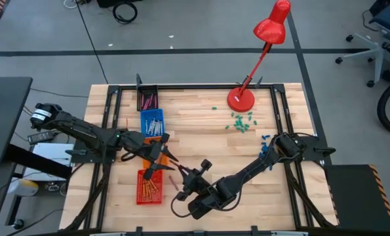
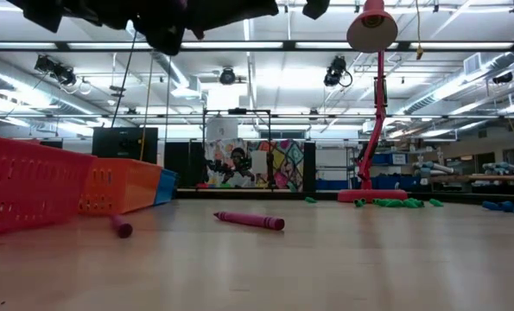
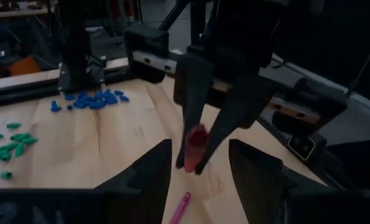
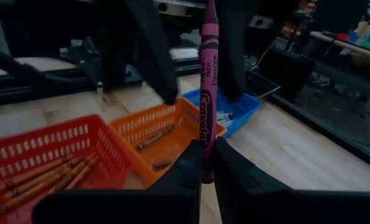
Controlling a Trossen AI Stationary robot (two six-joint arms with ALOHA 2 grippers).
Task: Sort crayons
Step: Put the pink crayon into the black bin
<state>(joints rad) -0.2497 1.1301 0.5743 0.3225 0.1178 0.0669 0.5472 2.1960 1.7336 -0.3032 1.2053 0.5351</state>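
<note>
My right gripper (image 1: 183, 178) is shut on a magenta crayon (image 4: 208, 74) above the table's near middle. My left gripper (image 1: 168, 157) stands open just left of it, facing it. In the right wrist view its two fingers (image 4: 155, 62) show on either side of the crayon's far end. Whether they touch it, I cannot tell. Another magenta crayon (image 2: 250, 221) lies flat on the table, and one more end (image 2: 121, 228) shows beside the trays. Orange crayons (image 4: 41, 177) lie in the red tray (image 4: 29, 149). My right gripper pinches the magenta crayon's near end (image 4: 204, 163) between its two fingers. The rest of the crayon sticks out past the fingertips toward my left gripper, its label showing. It is lifted clear of the table.
An orange tray (image 4: 148, 124) and a blue tray (image 1: 153, 123) stand by the red one at the table's left. A dark tray (image 1: 147, 99) sits at the far left. A red lamp (image 1: 242, 98), green bits (image 1: 240, 121) and blue bits (image 1: 265, 141) lie to the right.
</note>
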